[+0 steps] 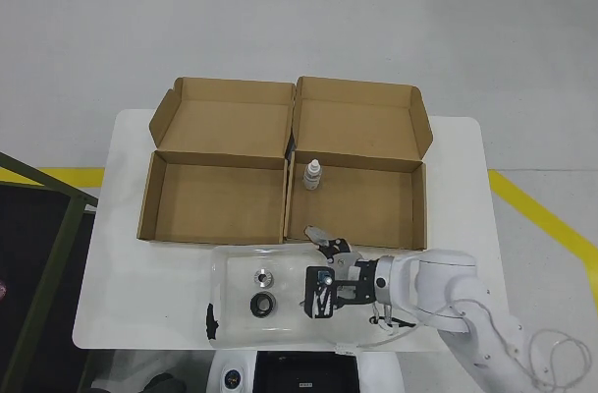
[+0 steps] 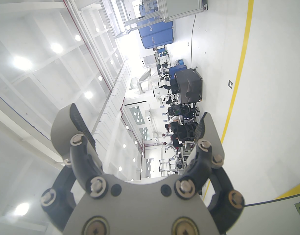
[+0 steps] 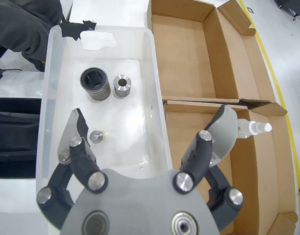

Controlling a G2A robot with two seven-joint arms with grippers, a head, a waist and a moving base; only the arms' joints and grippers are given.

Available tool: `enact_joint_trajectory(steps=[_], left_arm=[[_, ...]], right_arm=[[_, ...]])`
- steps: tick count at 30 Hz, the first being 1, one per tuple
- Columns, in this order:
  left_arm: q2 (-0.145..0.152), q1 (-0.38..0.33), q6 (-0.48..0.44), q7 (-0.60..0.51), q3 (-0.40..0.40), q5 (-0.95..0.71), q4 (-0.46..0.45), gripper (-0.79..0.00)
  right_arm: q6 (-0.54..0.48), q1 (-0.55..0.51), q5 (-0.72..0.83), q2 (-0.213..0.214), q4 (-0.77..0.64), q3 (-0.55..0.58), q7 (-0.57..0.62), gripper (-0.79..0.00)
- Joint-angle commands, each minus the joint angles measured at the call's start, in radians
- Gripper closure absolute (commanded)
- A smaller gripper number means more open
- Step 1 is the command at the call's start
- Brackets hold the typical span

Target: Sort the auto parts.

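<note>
A clear plastic bin [image 1: 220, 257] stands at the table's front edge. In it are a dark ring bearing [image 3: 94, 84], a smaller steel bushing [image 3: 122, 85] beside it, and a small steel part [image 3: 97, 136] close to one fingertip. My right gripper [image 3: 150, 123] hangs open over the bin's far edge, one finger above the bin and the other above the right cardboard box [image 3: 250, 172]. It holds nothing. A white spray bottle [image 3: 254, 128] stands in that box. My left gripper [image 2: 137, 125] is open and empty, pointing out into the room.
Two open cardboard boxes sit side by side behind the bin, the left box [image 1: 215, 201] bare inside and the right box [image 1: 367, 211] holding the bottle [image 1: 312, 175]. Black tape [image 3: 75, 29] marks the bin's far corner. A green-framed cart [image 1: 33, 246] stands left of the table.
</note>
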Motion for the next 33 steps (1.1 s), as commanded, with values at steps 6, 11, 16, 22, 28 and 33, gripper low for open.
enact_joint_trajectory(steps=[6,11,16,22,28,33], left_arm=[[0.0,0.0,0.0,0.0,0.0,0.0,0.0,-0.785],[0.0,0.0,0.0,0.0,0.0,0.0,0.0,-0.785],[0.0,0.0,0.0,0.0,0.0,0.0,0.0,-0.785],[0.0,0.0,0.0,0.0,0.0,0.0,0.0,-0.785],[0.0,0.0,0.0,0.0,0.0,0.0,0.0,-0.785],[0.0,0.0,0.0,0.0,0.0,0.0,0.0,-0.785]], right_arm=[[-0.005,-0.005,-0.033,0.004,-0.019,-0.048,0.061,-0.785],[-0.015,-0.001,-0.035,0.006,0.0,-0.089,0.094,-0.785],[-0.009,0.007,-0.037,0.006,0.031,-0.117,0.121,-0.785],[0.0,0.019,-0.048,0.008,0.064,-0.14,0.155,-0.785],[0.003,0.039,-0.07,0.007,0.083,-0.174,0.192,-0.785],[0.005,0.054,-0.076,0.007,0.102,-0.199,0.221,-0.785]])
